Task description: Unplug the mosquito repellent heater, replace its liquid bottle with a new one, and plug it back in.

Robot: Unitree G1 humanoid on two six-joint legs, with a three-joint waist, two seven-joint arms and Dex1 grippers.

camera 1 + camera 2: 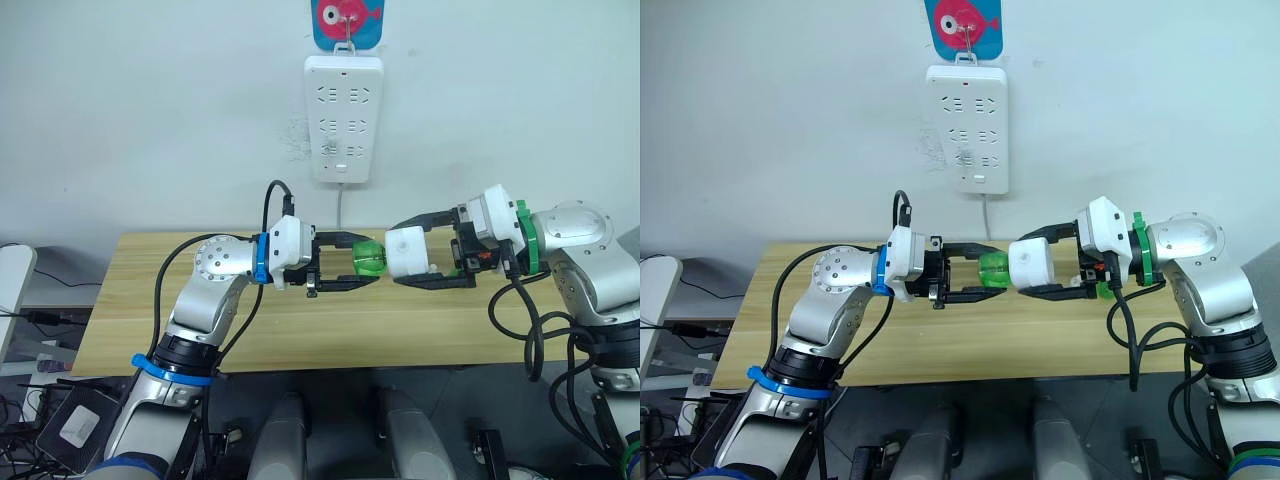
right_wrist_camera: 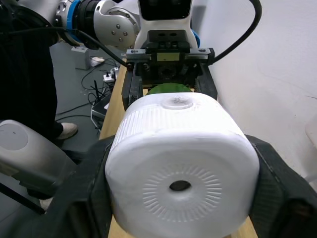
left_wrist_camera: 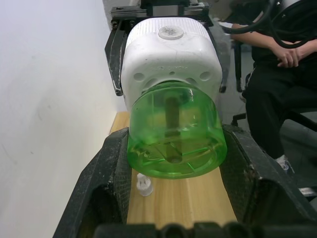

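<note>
Wooden table (image 1: 300, 335): light plank top, set against a white wall; small white cap-like piece (image 3: 143, 185) lying on it, below the grippers. Grey floor to the robot's left of the table, with cables and a dark device (image 1: 75, 425). Left arm: forearm angled up from the near left edge, wrist turned inward so the fingers point to the robot's right, level above the table. Left gripper (image 1: 350, 262): fingers closed around a green translucent liquid bottle (image 1: 369, 258), one finger on each side. Right arm: elbow raised at the far right, wrist turned inward toward the left gripper. Right gripper (image 1: 412, 254): fingers clamped on the mosquito repellent heater (image 1: 408, 251), white and rounded, held in mid-air over the table centre. Bottle neck seated in the heater's socket; the two grippers face each other. Seated person (image 3: 277, 84) in dark clothing beside the table, hands clasped. White power strip (image 1: 343, 118) hung on the wall above the table, cord dropping behind it. Blue and pink fish hook (image 1: 346, 22) above the strip.
</note>
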